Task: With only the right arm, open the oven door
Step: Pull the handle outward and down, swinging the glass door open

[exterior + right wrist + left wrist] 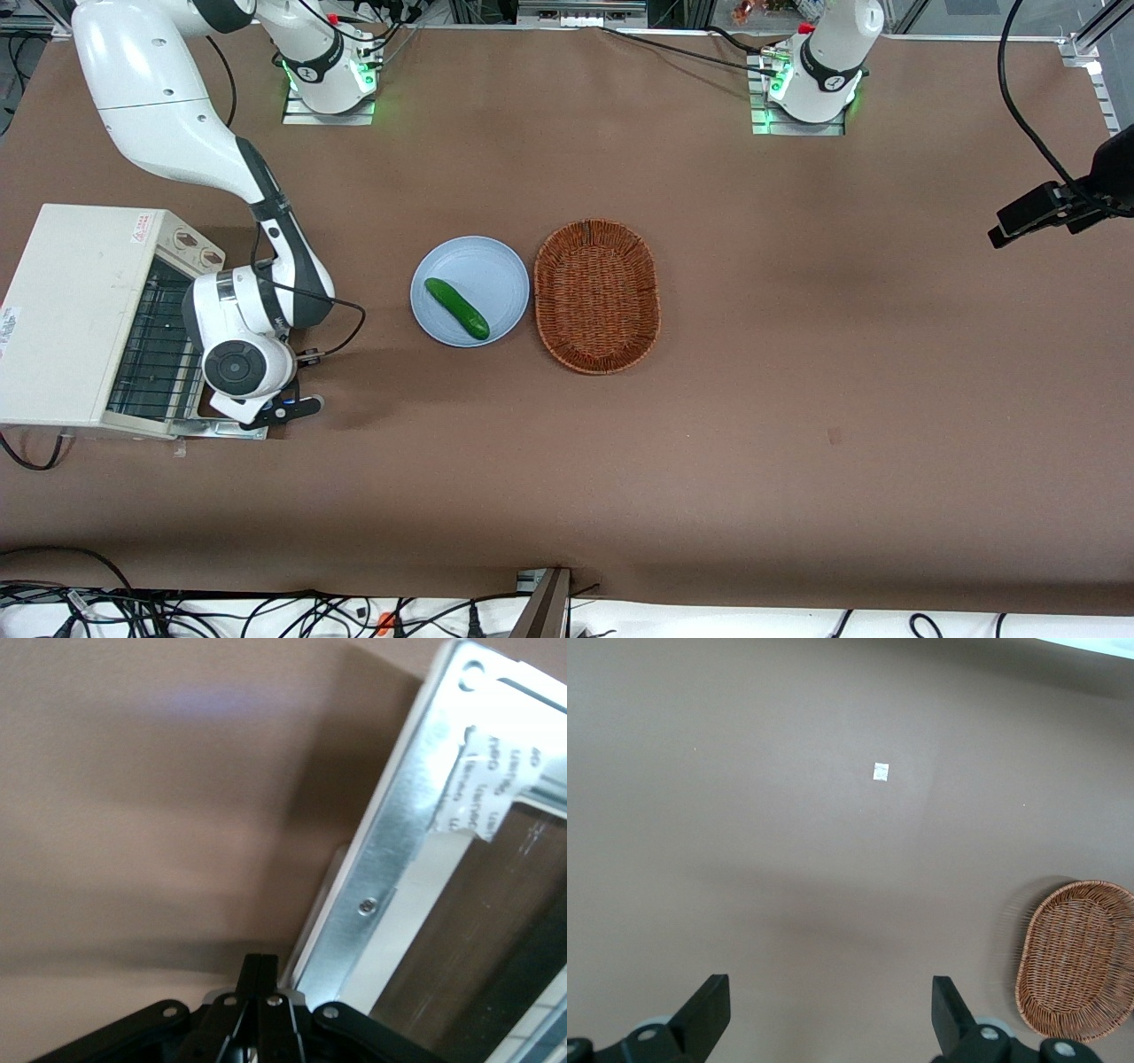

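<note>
The off-white oven stands at the working arm's end of the table, its two knobs and wire rack showing. The oven door hangs folded down and open; only a strip of its silver frame shows under the right arm's wrist. In the right wrist view the door's metal frame with a torn label and its dark glass lie close beside my gripper. The gripper's black fingers are pressed together with nothing between them, just off the door's outer edge, low over the table.
A blue plate holding a cucumber lies mid-table, with an oval wicker basket beside it; the basket also shows in the left wrist view. The parked arm's black gripper hangs over its end of the table.
</note>
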Controlling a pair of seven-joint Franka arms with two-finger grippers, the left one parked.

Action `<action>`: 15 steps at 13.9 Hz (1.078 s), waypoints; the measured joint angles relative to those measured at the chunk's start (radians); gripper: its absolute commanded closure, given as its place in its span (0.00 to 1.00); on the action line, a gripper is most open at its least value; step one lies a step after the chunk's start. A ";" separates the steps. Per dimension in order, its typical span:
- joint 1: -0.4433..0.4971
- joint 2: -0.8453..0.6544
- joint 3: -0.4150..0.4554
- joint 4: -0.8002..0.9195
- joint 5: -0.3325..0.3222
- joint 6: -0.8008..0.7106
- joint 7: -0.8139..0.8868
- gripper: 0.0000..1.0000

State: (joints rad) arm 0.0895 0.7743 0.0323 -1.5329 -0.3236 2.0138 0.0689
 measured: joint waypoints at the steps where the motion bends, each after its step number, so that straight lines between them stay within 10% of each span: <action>1: -0.001 0.000 -0.006 0.000 0.024 -0.003 0.023 1.00; 15: 0.056 -0.049 -0.025 0.073 0.184 -0.137 0.060 1.00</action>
State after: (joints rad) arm 0.1452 0.7251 0.0069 -1.4601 -0.1394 1.8769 0.1293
